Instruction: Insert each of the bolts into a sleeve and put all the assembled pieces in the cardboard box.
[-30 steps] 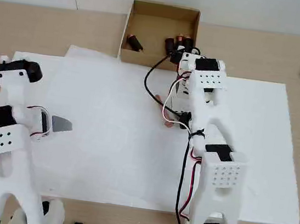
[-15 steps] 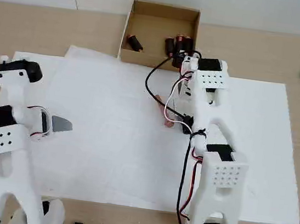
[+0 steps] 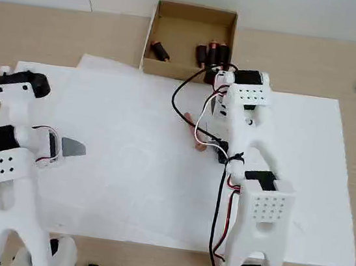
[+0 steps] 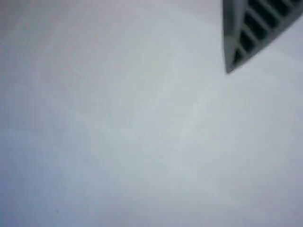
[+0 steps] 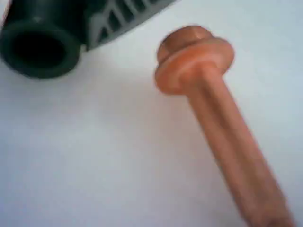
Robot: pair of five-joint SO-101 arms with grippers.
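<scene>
On the white sheet (image 3: pixel 119 178), the left gripper (image 3: pixel 71 147) hangs at nine o'clock; I cannot tell whether it is open or closed. Nearer centre, the right gripper (image 5: pixel 125 16) sits low over the copper-orange flanged plastic bolt (image 5: pixel 215 123), with a dark hollow cylindrical sleeve (image 5: pixel 40 47) just beside the bolt's head. Its grip state is likewise unclear. The bolt looks light, stiff and prone to rolling, so mid-shaft seems the best hold. At twelve o'clock, the brown cardboard box (image 3: pixel 184 32) holds assembled pieces (image 3: pixel 212 51).
</scene>
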